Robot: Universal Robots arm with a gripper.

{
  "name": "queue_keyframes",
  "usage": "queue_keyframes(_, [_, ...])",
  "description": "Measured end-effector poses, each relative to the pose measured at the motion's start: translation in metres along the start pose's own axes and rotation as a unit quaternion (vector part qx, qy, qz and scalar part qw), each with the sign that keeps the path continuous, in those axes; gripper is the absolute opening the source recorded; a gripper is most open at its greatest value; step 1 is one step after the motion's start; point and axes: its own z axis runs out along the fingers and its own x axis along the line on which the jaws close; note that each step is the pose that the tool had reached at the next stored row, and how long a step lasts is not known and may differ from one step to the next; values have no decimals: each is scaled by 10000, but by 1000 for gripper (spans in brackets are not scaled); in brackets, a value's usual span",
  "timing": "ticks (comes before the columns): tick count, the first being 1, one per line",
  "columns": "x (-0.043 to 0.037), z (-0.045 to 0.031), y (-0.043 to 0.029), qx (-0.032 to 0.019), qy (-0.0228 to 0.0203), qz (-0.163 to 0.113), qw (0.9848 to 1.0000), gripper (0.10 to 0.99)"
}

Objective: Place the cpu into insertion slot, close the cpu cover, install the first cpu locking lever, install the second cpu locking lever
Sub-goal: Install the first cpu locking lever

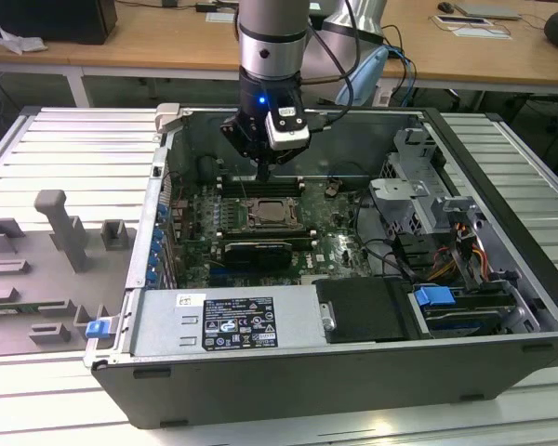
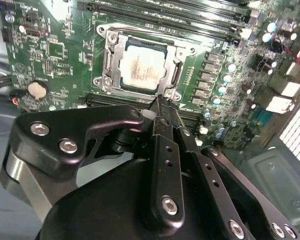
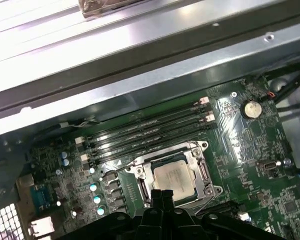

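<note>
The cpu (image 1: 265,216) sits in the insertion slot (image 2: 176,76) at the centre of the exterior view, and the cpu cover (image 2: 111,52) appears to lie flat around it. The gripper (image 2: 160,103), fingers pressed together and holding nothing, hovers just beside the socket's edge. I judge this to be the locking-lever step; it calls for the narrow tip to meet a thin wire lever (image 3: 119,170) squarely, without slipping.

cpu (image 2: 140,65) sits in insertion slot (image 2: 175,76), cpu cover (image 2: 111,57) flat around it. gripper (image 2: 162,103) fingers pressed together, tips just beside the slot's edge.
</note>
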Motion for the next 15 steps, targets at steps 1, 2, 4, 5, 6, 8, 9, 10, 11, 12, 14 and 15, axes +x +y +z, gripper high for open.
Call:
queue_keyframes(1, [0, 0, 0, 1, 3, -70, 10000, 106])
queue_keyframes(2, [0, 0, 0, 2, 6, -131, 9999, 106])
queue_keyframes(4, [0, 0, 0, 5, 12, -268, 9996, 106])
queue_keyframes(5, [0, 1, 0, 5, 15, -320, 9995, 106])
queue_keyframes(6, [0, 1, 0, 7, 18, -401, 9992, 106])
queue_keyframes(8, [0, 1, 0, 9, 24, -538, 9985, 106])
queue_keyframes(9, [0, 1, 0, 10, 27, -598, 9982, 106])
queue_keyframes(10, [0, 1, 0, 12, 33, -741, 9972, 106])
queue_keyframes(11, [0, 2, 0, 14, 38, -847, 9964, 106])
queue_keyframes(12, [0, 2, 0, 17, 45, -1001, 9950, 106])
queue_keyframes(14, [0, 3, 0, 21, 55, -1229, 9924, 106])
queue_keyframes(15, [0, 3, 0, 22, 60, -1326, 9912, 106])
